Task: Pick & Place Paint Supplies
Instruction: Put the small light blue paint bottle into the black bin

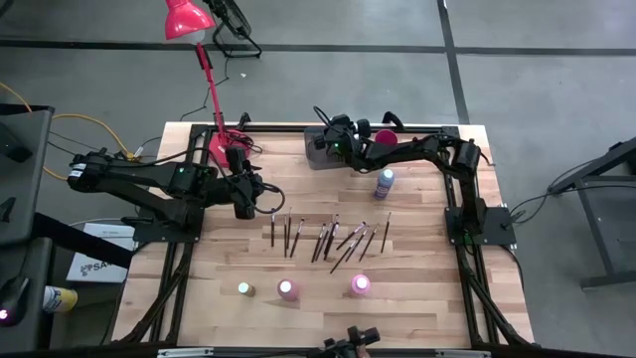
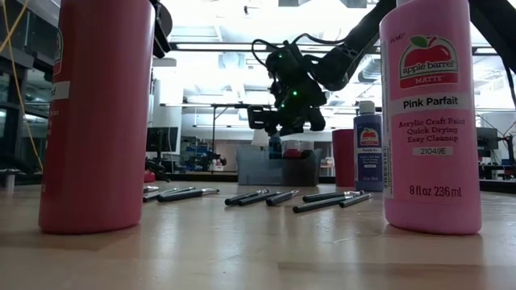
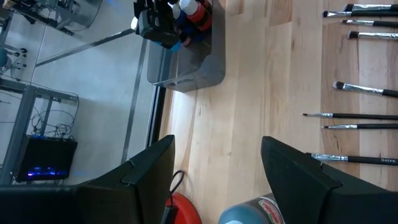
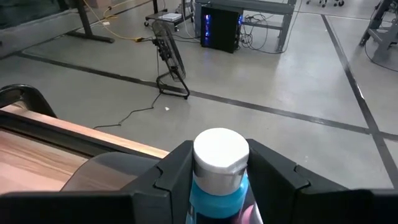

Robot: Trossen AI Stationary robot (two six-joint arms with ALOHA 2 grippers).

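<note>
One white-capped blue bottle (image 4: 220, 171) pinched between the right gripper (image 1: 336, 142) fingers, hanging right over the grey bin (image 3: 186, 62) at the far edge. Biggest worry: letting go too high, so bouncing off bottles already inside and toppling out. Left gripper (image 3: 217, 168) parked mid-left, fingers spread, holding nothing, brushes (image 1: 328, 239) nearby.
</note>
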